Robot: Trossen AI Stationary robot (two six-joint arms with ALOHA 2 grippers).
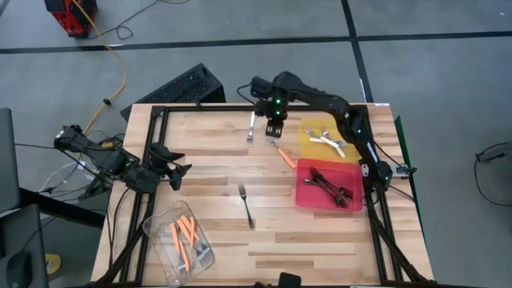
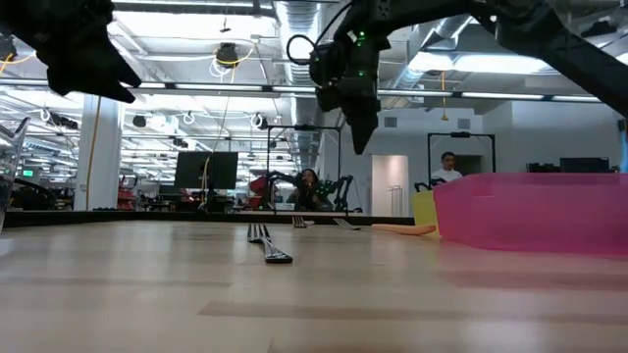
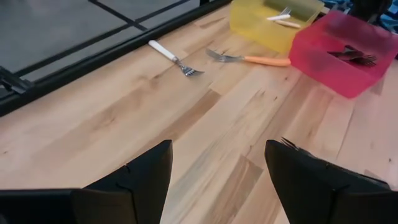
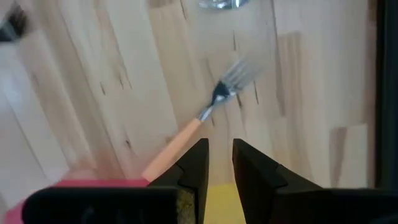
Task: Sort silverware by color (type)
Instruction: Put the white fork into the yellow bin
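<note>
Table [image 1: 208, 152] | right fingers [image 4: 217, 171] narrowly parted above orange fork [image 1: 282, 154] | left fingers [image 3: 211, 180] released

On your table [image 1: 208, 160], a yellow tray [image 1: 316, 142] and a red tray [image 1: 304, 192] sit touching just beside the right arm's fingers, while a clear plastic tub [image 1: 160, 228] lies near the left arm's fingers. A black box-like object rests on the floor behind. Two people [image 2: 448, 169] appear across the room.
</note>
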